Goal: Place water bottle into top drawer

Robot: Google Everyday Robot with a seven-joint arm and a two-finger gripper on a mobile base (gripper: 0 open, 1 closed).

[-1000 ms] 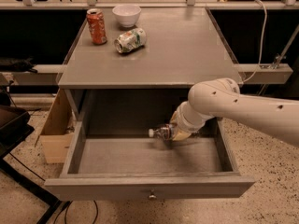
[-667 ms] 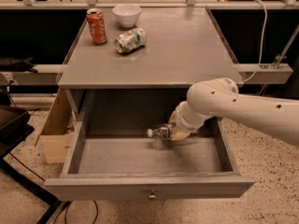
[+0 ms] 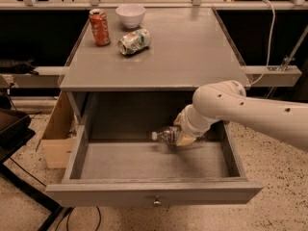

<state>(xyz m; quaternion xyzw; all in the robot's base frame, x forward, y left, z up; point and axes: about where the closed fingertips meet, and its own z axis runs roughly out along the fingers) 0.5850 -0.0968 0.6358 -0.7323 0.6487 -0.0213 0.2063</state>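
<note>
The water bottle (image 3: pixel 165 135) is a small clear bottle with a white cap. It lies on its side with the cap pointing left, on the floor at the back of the open top drawer (image 3: pixel 144 161). My gripper (image 3: pixel 184 136) reaches down into the drawer from the right and is opening around the bottle's base end. Its fingers hide the base end of the bottle. The drawer's front panel with its small metal knob (image 3: pixel 156 201) is pulled out toward the camera.
On the cabinet top (image 3: pixel 183 47) stand an orange can (image 3: pixel 99 27), a white bowl (image 3: pixel 131 15) and a green-and-white can (image 3: pixel 134 41) on its side. A cardboard box (image 3: pixel 57 137) sits left of the cabinet. A dark chair (image 3: pixel 12 134) is at the far left.
</note>
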